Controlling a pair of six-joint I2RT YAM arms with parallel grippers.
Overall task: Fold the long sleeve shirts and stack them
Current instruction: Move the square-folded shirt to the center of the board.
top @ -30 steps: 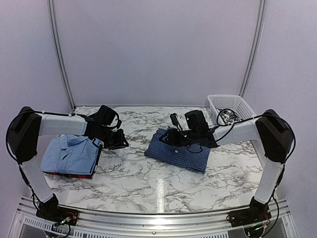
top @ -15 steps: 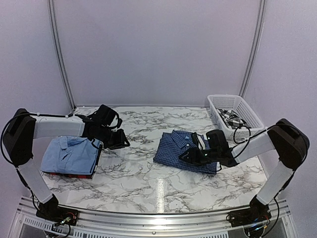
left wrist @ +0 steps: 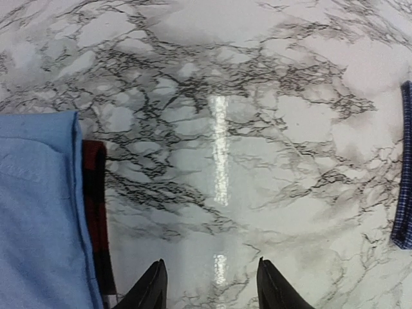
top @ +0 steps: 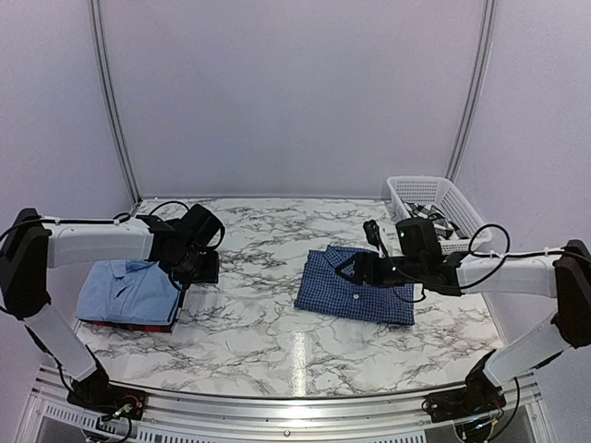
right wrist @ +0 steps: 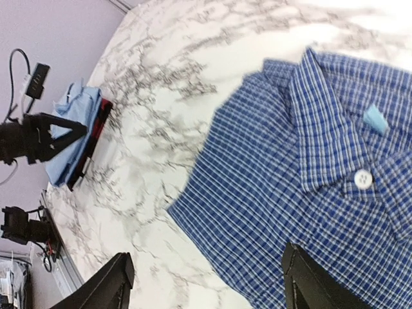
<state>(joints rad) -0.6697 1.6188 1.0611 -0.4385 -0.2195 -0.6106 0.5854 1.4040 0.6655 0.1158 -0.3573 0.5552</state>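
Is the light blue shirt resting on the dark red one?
Touching. The left wrist view shows the light blue shirt lying directly on the dark red shirt, with only a red strip peeking out.

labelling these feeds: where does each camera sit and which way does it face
top external: above and behind the arms, looking down on the marble table; left arm and right arm both show.
left wrist: on the left arm, facing down at bare table beside the light blue shirt; left fingers show at the bottom.
right wrist: on the right arm, looking across the navy check shirt towards the far stack; right fingers show at the bottom.
shared: both wrist views catch the light blue shirt lying on the dark red shirt.
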